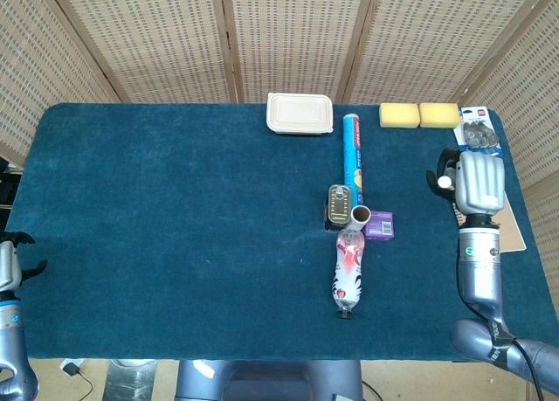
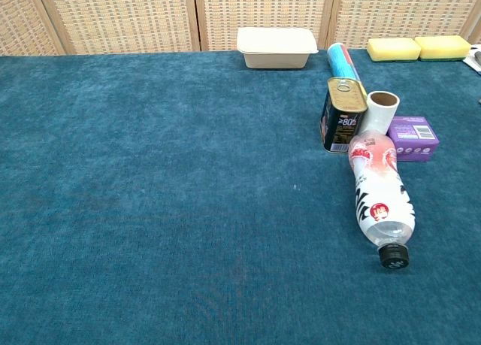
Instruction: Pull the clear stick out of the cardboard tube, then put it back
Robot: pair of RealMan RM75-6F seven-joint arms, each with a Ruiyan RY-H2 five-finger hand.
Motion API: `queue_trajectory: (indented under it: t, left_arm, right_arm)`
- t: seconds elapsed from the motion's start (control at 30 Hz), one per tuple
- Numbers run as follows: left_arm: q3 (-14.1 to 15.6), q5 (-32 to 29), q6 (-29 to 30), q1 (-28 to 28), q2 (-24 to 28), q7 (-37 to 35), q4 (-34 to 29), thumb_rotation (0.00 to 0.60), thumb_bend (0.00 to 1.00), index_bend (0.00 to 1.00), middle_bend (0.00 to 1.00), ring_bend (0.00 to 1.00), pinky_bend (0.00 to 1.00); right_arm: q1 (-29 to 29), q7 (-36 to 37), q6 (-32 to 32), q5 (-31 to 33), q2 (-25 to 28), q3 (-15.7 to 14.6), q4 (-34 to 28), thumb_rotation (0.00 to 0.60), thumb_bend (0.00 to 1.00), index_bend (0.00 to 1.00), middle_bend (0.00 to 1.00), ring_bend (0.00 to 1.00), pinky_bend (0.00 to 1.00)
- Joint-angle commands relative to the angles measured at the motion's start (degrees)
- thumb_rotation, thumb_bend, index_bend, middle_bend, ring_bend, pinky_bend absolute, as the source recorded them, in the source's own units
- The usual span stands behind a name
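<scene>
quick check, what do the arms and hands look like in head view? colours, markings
Right hand: silver-grey ribbed back plate, black fingers, a round white part at its side. Right arm: silver-grey cylinder with a black band and a small green dot, ending in a rounded grey joint. Left hand: light grey with black fingers; left arm grey with a blue ring.
</scene>
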Motion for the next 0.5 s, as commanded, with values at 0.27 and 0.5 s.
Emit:
queue_trajectory:
  t: [0.27,0.5]
  left_arm:
    - [0.01,0.00,-0.06,-0.03,0.01,0.03,0.01,0.600,0.15,0.45,0.42,0.23,0.32]
    - [-0.02,-0.07,-0.31,-0.15,-0.01,0.24,0.11,0.600,0.15,0.45,0.42,0.23,0.32]
  right_arm:
    - [0.58,-1.91,0.68,2.73,0.21,1.30,0.53,0.600,0.42,0.79,0.94,0.94,0.84]
    - [-0.01,-2.48,-3.36,0.62,3.03,-1.85,-4.40,0.600,0.41,0.79,0.94,0.94,0.85]
